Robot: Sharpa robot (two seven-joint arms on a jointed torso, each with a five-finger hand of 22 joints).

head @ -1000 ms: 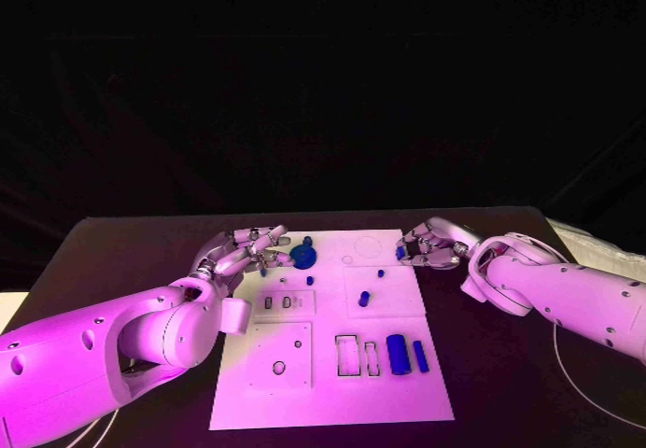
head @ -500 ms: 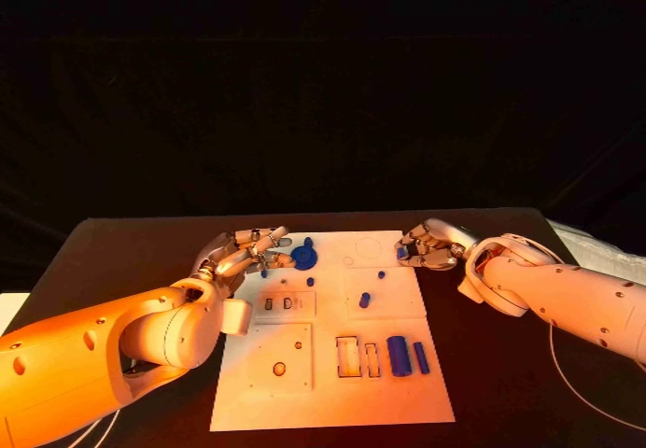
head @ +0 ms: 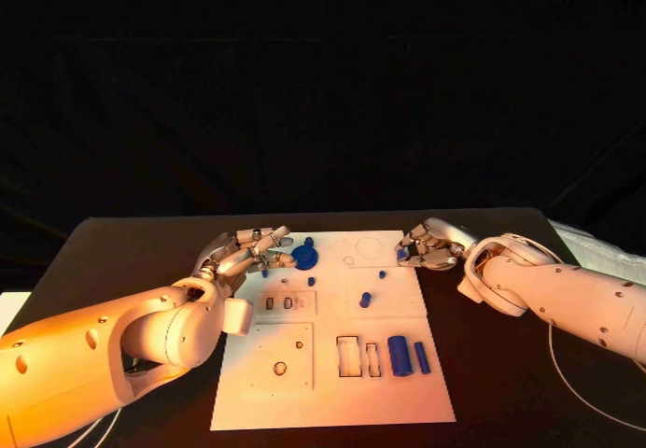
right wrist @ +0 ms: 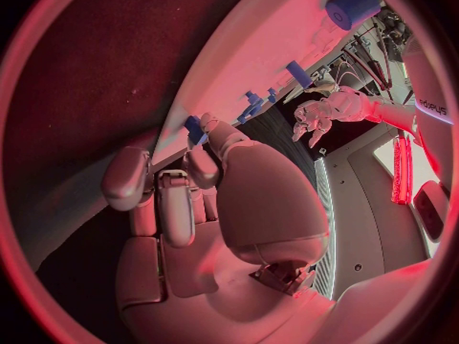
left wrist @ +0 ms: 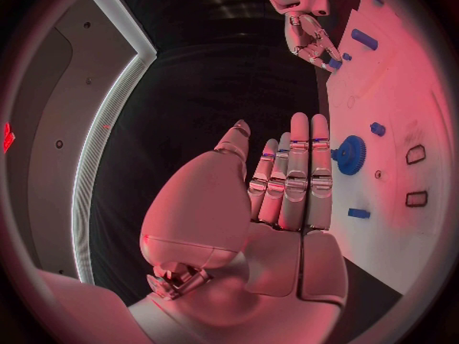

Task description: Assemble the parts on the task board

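Risk entry: your right hand [head: 428, 248] pinches a small blue plastic piece [right wrist: 195, 128] at the white task board's [head: 330, 392] far right edge; a slack pinch drops it onto the black worktop [head: 121, 252]. Left hand [head: 247, 247], fingers apart, empty, hovers beside the blue toothed gear [head: 305, 257]; a brush shifts it.

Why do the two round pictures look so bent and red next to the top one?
Head view: warm orange light, straight lines, the task board bright against the dark room. Left wrist view: fisheye lens curves the board's edge; red light tints the left hand. Right wrist view: same bending and red tint, the right hand looming large.
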